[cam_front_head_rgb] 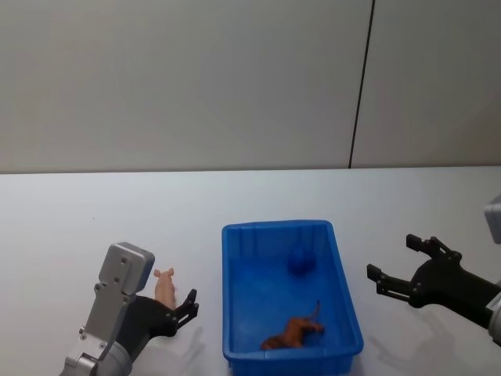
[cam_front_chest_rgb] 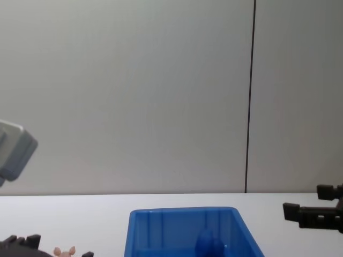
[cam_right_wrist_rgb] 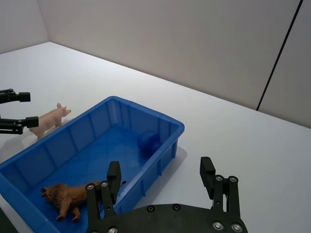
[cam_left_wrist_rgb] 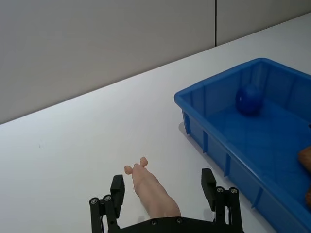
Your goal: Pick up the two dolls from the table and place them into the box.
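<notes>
Illumination: bright, even, diffuse; apparently from overhead.
Shadows: soft, faint grey patches are cast on the table (cam_front_head_rgb: 78,211) beside the box (cam_front_head_rgb: 235,313) and under both grippers.
Glare: none is noted; a mild sheen is seen on the box floor.
Focus: all views are rendered sharp.
Edge distortion: none is evident.

Dolls: two are counted, one pink pig (cam_front_head_rgb: 163,286) left of the box, one brown animal (cam_front_head_rgb: 293,332) inside it.
Box (cam_front_head_rgb: 344,294): one.
Blue ball (cam_front_head_rgb: 300,262): one, inside the box.
Grippers: two, left gripper (cam_front_head_rgb: 171,304), right gripper (cam_front_head_rgb: 397,265).
</notes>
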`<state>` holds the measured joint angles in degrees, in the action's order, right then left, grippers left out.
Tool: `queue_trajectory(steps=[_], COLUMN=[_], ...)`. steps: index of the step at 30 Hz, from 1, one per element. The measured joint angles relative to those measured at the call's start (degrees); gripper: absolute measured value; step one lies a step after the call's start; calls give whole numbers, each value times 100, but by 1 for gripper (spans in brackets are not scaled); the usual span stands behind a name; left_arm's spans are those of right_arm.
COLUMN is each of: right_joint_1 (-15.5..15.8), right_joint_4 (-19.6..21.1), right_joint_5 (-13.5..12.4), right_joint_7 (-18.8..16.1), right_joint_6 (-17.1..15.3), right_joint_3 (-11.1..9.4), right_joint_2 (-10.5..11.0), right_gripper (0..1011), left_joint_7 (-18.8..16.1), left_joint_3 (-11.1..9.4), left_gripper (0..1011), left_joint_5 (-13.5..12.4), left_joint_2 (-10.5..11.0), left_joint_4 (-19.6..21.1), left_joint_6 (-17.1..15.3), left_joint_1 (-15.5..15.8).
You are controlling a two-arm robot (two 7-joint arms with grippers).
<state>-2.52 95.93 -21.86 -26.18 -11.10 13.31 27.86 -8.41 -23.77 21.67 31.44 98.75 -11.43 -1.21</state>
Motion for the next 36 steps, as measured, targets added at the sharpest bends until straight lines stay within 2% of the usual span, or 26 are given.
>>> queue_trajectory(steps=[18, 25, 28, 29, 33, 35, 36], right_joint_1=[5, 6, 5, 6, 5, 6, 5], right_joint_4=[0, 0, 0, 0, 0, 0, 0], right_joint_5=[-4, -4, -3, -3, -3, -3, -3], right_joint_7=[0, -1, 0, 0, -1, 0, 0], right_joint_6=[0, 0, -1, 0, -1, -1, -1], right_joint_3=[-1, -1, -1, 0, -1, -1, -1], right_joint_2=[5, 5, 5, 5, 5, 5, 5], right_gripper=[1001, 1001, 1001, 1001, 1001, 1001, 1001], left_joint_7=[388, 437, 451, 458, 479, 489, 497], left_joint_3=[21, 29, 34, 37, 45, 48, 51], left_gripper=[993, 858, 758, 758, 597, 564, 515], left_joint_5=[-149, -164, -172, -177, -196, -205, -215], left_joint_2=[-352, -422, -440, -448, -460, -465, -467], left_joint_4=[-835, -1002, -1055, -1080, -1119, -1130, -1136], left_joint_6=[10, -56, -79, -86, -98, -100, -102], left_joint_1=[339, 391, 401, 405, 406, 407, 407])
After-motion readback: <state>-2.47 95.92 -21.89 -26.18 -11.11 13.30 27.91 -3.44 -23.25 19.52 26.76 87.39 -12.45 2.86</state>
